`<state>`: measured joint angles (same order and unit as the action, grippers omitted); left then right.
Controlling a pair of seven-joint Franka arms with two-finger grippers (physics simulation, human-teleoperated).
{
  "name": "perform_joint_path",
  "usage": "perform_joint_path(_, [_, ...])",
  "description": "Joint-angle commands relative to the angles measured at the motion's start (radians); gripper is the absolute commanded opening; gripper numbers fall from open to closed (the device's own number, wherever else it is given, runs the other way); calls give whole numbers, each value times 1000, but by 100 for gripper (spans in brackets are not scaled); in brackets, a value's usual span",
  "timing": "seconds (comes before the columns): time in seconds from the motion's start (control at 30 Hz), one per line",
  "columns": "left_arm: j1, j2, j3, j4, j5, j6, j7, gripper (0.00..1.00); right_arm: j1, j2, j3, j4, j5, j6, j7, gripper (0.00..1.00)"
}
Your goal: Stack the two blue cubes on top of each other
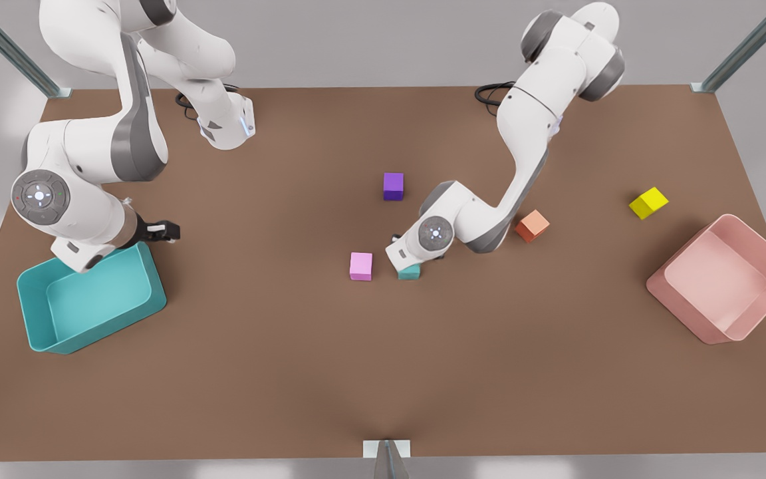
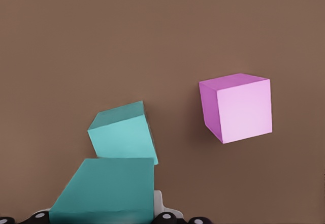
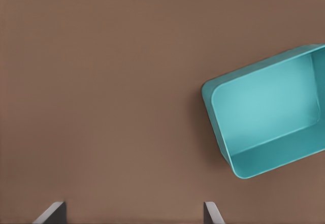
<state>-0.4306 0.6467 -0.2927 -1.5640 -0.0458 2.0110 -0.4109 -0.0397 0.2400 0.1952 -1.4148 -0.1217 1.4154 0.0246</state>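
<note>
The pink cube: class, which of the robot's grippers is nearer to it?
Left. The left gripper is low at the middle of the table, right beside the pink cube, holding a blue cube. The right gripper waits far off by the teal bin.

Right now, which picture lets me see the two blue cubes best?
The left wrist view. It shows both blue cubes up close: one large at the left tool, the other just past it, tilted, beside the pink cube. The front view shows a sliver of teal under the arm. The right wrist view shows the teal bin.
</note>
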Motion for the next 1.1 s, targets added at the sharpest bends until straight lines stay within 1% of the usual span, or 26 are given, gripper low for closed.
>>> perform_joint_path(0.0, [-2, 5, -2, 1, -8, 52, -476, 59, 0, -1, 1, 0, 1, -1, -138, 100])
perform_joint_path(0.2, [3, 34, -2, -1, 0, 95, -473, 60, 1, -1, 1, 0, 1, -1, -138, 100])
perform_joint_path(0.23, [4, 34, -2, -1, 0, 115, -473, 62, 1, -1, 0, 0, 1, -1, -138, 100])
perform_joint_path(0.27, [4, 36, -2, -1, 0, 118, -473, 100, 0, 1, 0, 0, 1, -1, -138, 100])
perform_joint_path(0.6, [21, 31, 0, 1, 11, 111, -471, 100, 0, 2, 1, 5, -3, 0, -138, 100])
perform_joint_path(0.8, [29, -22, 1, 10, 6, 89, -483, 100, 1, 1, 0, 30, -18, 2, -127, 100])
perform_joint_path(0.83, [33, -24, 3, 47, 7, 22, -482, 100, 1, 1, 1, 31, -22, 8, -132, 100])
perform_joint_path(0.87, [56, -22, 7, 180, 11, -199, -482, 100, 1, -1, 1, 31, -23, 13, -132, 100])
perform_joint_path(0.93, [148, -24, 6, 390, 49, -515, -474, 100, 1, -1, 1, 31, -24, 19, -135, 100])
perform_joint_path(0.97, [208, -24, 6, 453, 101, -603, -474, 100, 0, -2, 0, 31, -23, 19, -135, 100])
perform_joint_path(1.0, [248, -25, 6, 472, 106, -629, -473, 100, 0, -2, 0, 31, -23, 17, -135, 100])
perform_joint_path(1.03, [329, -64, 6, 509, 107, -684, -436, 100, 0, -2, 0, 31, -23, 17, -135, 100])
perform_joint_path(1.07, [400, -122, -2, 509, 185, -768, -71, 100, 0, -2, 0, 30, -21, 17, -137, 100])
